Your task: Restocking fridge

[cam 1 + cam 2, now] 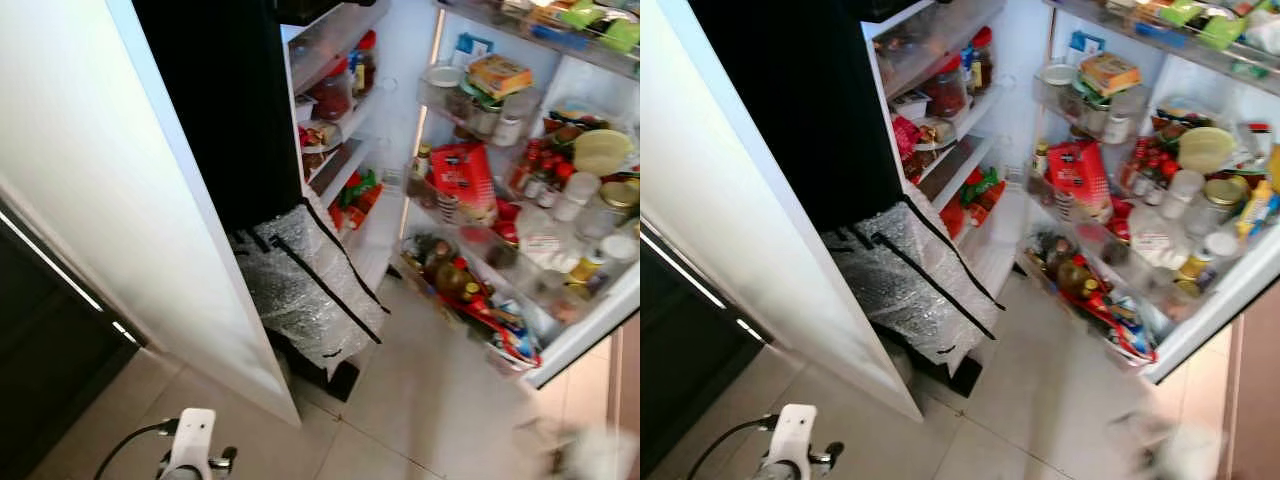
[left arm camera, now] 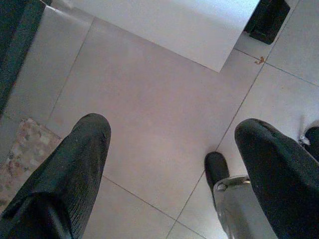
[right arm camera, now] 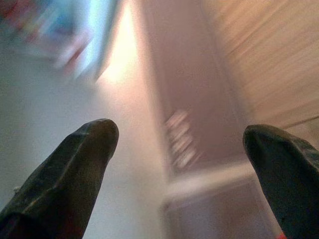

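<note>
The fridge stands open ahead, its inner shelves [image 1: 335,100] holding jars and red packets. Its open door [image 1: 560,250] swings out to the right, with racks crowded with bottles, jars, tubs and a red packet [image 1: 462,178]. A silver bubble-lined bag [image 1: 305,285] with black straps leans on the floor at the fridge's foot. My left gripper [image 2: 172,127] hangs low over the pale tiles, open and holding nothing. My right gripper [image 3: 182,130] is also open and holds nothing; the scene behind it is blurred. A blurred patch [image 1: 590,450] shows at the lower right in the head views.
A tall white panel [image 1: 120,200] runs along the left of the fridge, with a dark cabinet [image 1: 40,340] beside it. Pale floor tiles [image 1: 440,400] lie between me and the fridge. A white part of my left arm [image 1: 190,445] with a cable sits low.
</note>
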`<state>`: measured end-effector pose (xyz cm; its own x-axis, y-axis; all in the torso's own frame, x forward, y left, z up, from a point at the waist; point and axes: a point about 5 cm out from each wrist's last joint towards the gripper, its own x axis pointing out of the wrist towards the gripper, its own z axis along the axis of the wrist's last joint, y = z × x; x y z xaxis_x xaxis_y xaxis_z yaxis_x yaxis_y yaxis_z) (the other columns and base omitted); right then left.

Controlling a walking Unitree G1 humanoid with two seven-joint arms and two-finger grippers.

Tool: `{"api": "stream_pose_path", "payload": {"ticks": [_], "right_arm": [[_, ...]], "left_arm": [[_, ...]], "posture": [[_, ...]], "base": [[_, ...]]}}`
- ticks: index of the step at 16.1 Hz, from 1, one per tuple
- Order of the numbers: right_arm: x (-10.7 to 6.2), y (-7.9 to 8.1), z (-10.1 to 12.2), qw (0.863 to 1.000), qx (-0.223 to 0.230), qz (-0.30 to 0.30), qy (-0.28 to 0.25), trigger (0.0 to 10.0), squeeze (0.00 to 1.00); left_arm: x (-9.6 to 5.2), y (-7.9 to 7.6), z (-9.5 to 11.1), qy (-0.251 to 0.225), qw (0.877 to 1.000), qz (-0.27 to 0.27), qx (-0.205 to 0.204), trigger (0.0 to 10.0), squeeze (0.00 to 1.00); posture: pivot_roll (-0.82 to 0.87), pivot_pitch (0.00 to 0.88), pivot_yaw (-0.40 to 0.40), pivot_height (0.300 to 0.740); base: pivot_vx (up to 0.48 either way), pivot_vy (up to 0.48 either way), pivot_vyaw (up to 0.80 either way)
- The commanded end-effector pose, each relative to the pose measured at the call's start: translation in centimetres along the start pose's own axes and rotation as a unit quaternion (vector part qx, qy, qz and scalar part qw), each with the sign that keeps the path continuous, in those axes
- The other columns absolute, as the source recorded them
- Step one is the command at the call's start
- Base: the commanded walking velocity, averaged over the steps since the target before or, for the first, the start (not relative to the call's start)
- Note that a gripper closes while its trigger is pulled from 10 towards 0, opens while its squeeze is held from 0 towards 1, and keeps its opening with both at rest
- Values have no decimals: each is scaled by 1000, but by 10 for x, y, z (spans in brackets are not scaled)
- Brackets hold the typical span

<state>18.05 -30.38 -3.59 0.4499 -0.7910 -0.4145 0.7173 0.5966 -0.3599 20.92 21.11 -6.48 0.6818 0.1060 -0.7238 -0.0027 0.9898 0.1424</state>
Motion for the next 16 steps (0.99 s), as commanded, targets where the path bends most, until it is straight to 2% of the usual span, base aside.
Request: {"api": "stream_pose_path", "payload": {"ticks": [1,5,8,11,16], "right_arm": [[-6,4,-5,1000,15,-19,6,10000,0],[4,-9,20,995,47,-78,-44,10000,0],[16,-36,45,978,86,-164,-91,10000,0],[23,-41,71,971,106,-165,-135,10000,0],[28,-39,97,969,85,-145,-180,10000,0]], "left_arm": [[-2,1,-8,14,1000,1,3,10000,0],[-1,0,-7,12,1000,2,4,10000,0],[-1,1,-4,9,1000,2,4,10000,0],[-1,2,-4,9,1000,8,-2,10000,0],[-4,-7,-16,25,999,16,-34,10000,0]], "posture": [[35,96,57,729],[34,93,54,729],[26,87,52,729],[18,81,31,729],[-11,76,-52,729]], "base": [[0,0,0],[0,0,0],[0,0,0],[0,0,0],[0,0,0]]}}
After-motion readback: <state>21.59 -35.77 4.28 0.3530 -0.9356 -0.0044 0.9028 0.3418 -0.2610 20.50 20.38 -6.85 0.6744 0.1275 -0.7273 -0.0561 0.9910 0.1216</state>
